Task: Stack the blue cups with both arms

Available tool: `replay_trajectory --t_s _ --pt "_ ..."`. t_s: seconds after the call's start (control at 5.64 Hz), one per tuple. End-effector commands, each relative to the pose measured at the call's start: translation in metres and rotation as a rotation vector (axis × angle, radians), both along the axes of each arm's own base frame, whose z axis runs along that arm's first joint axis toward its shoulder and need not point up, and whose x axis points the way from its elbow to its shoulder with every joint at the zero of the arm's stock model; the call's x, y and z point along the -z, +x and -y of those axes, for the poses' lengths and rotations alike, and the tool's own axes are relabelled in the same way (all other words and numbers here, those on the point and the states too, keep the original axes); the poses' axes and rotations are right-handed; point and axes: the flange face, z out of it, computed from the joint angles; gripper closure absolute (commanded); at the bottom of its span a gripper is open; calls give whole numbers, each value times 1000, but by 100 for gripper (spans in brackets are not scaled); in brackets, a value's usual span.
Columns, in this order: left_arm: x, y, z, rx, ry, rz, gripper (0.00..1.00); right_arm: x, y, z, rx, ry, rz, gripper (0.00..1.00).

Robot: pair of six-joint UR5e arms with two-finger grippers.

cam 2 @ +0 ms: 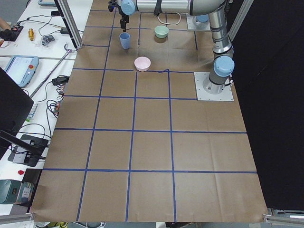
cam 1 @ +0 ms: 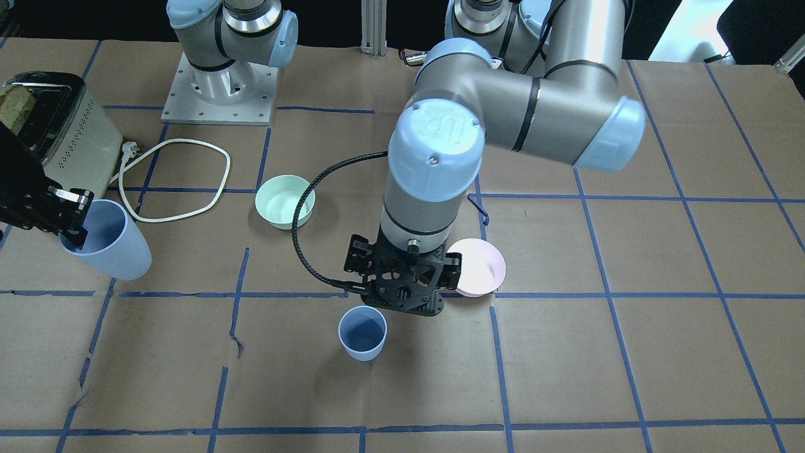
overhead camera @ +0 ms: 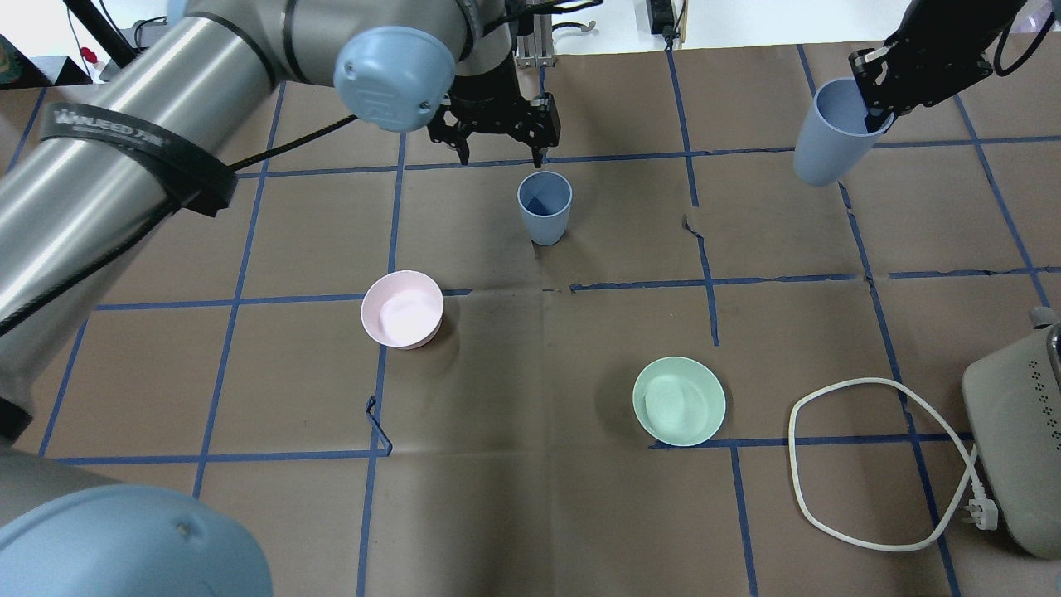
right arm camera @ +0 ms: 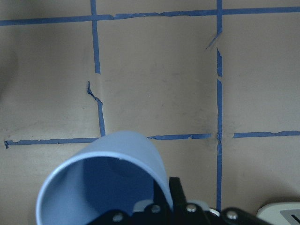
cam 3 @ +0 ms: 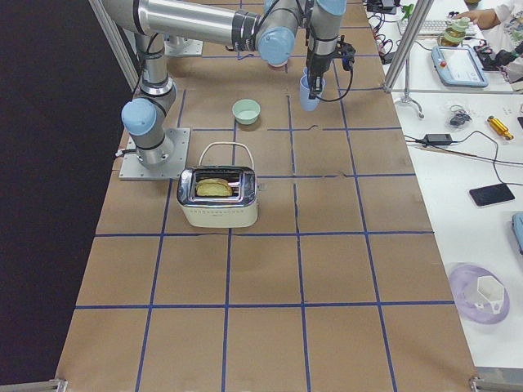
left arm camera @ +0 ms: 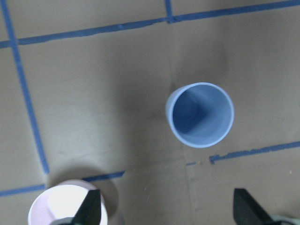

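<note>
One blue cup (overhead camera: 545,207) stands upright on the brown table; it also shows in the front view (cam 1: 362,332) and the left wrist view (left arm camera: 200,115). My left gripper (overhead camera: 500,157) is open and empty, hovering just beyond the cup and apart from it; both fingertips (left arm camera: 91,208) show at the bottom of the left wrist view. My right gripper (overhead camera: 874,112) is shut on the rim of the second blue cup (overhead camera: 833,133) and holds it tilted in the air at the far right. That cup also shows in the front view (cam 1: 107,242) and the right wrist view (right arm camera: 103,183).
A pale pink bowl (overhead camera: 402,308) and a mint-green bowl (overhead camera: 679,400) sit on the table nearer my base. A cream toaster (overhead camera: 1015,448) with a looped white cord (overhead camera: 862,464) stands at the right edge. Blue tape lines grid the paper.
</note>
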Motion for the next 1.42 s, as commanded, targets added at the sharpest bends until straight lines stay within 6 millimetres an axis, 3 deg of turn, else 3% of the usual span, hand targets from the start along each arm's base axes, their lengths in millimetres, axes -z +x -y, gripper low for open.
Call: replay_trajectory --t_s 0.0,0.18,0.35,0.53,0.71,0.89,1.06,1.24 --pt "-71 72 -30 -52 18 4 1 -17 78 4 50 -40 1 92" --pt "-90 72 -55 -2 5 5 1 -16 124 15 49 -45 6 93" --pt "-73 92 -80 -24 36 15 1 -14 176 27 74 -55 13 93" --pt "-73 130 -111 -72 37 14 1 -8 230 38 115 -60 23 93" --pt "-78 142 -119 -93 26 45 1 10 274 49 151 -48 27 93" --pt "-74 141 -105 -136 7 60 1 39 299 55 171 -25 25 93" --pt "-85 142 -104 -145 1 78 1 67 320 62 179 -26 25 93" --pt "-84 143 -103 -156 5 82 1 97 323 69 174 9 11 93"
